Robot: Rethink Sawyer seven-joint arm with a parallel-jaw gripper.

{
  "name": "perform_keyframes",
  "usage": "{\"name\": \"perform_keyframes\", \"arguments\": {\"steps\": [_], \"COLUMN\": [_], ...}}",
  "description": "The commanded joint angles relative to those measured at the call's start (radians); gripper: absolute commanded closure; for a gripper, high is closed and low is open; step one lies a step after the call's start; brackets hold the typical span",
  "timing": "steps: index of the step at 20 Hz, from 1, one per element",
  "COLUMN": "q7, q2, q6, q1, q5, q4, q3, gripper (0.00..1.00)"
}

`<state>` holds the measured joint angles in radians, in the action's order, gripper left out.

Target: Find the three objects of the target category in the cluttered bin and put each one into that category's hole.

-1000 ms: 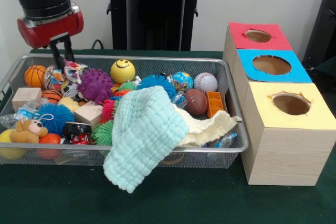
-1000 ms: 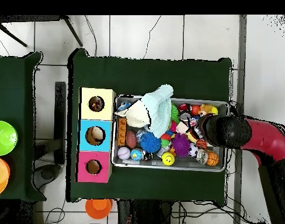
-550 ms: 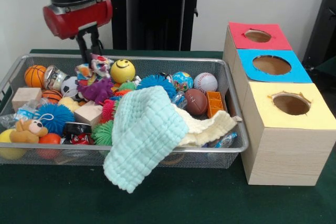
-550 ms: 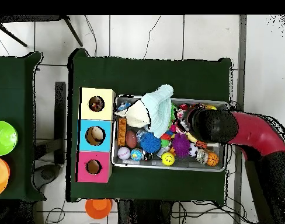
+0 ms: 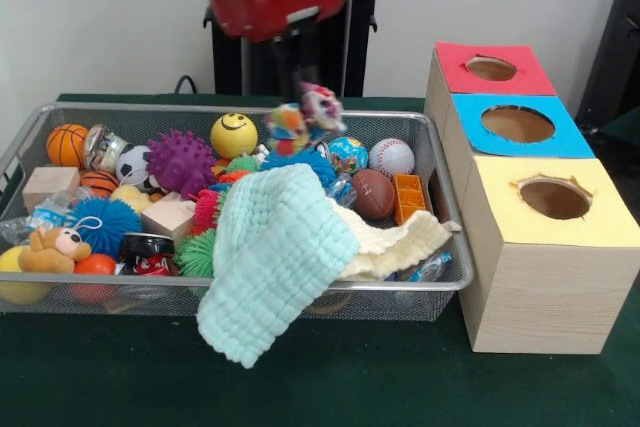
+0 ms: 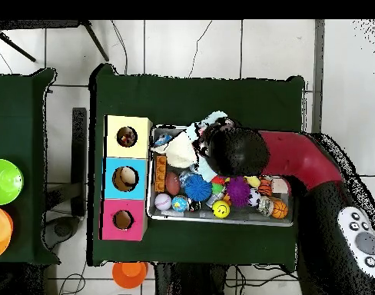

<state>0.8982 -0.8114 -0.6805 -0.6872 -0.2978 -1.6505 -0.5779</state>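
My gripper (image 5: 303,90) hangs above the front middle of the wire bin (image 5: 250,285), shut on a small multicoloured soft toy (image 5: 291,126) that dangles clear of the clutter. In the overhead view the arm's head (image 6: 237,150) covers the gripper and the toy. The bin holds several balls: a yellow smiley ball (image 5: 233,135), a purple spiky ball (image 5: 181,161), a baseball (image 5: 391,157) and a brown football (image 5: 373,194). To the right stand three boxes, with a red hole (image 5: 491,68), a blue hole (image 5: 517,124) and a yellow hole (image 5: 555,198).
A mint cloth (image 5: 275,257) drapes over the bin's front rim, with a cream cloth (image 5: 400,242) beside it. An orange crate (image 5: 409,197), a teddy (image 5: 50,247) and a wooden block (image 5: 50,185) also lie inside. Overhead, the row of boxes (image 6: 126,178) sits left of the bin (image 6: 221,221).
The gripper has lifted the colourful toy out of the bin's left end and carried it rightwards, toward the boxes, to above the bin's front middle.
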Motion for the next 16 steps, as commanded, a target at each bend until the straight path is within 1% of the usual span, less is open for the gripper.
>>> {"name": "perform_keyframes", "arguments": {"steps": [1, 5, 10, 13, 16], "q7": [0.381, 0.415, 0.451, 0.456, 0.452], "q2": [-0.023, -0.020, 0.011, 0.033, 0.051], "q6": [0.066, 0.079, 0.133, 0.174, 0.232], "q1": [0.111, 0.183, 0.253, 0.275, 0.276], "q5": [0.085, 0.116, 0.144, 0.142, 0.138], "q4": [-0.075, -0.060, -0.041, -0.024, -0.024], "q3": [0.080, 0.122, 0.156, 0.176, 0.184], "gripper": [1.00, 1.00, 1.00, 1.00, 1.00]}}
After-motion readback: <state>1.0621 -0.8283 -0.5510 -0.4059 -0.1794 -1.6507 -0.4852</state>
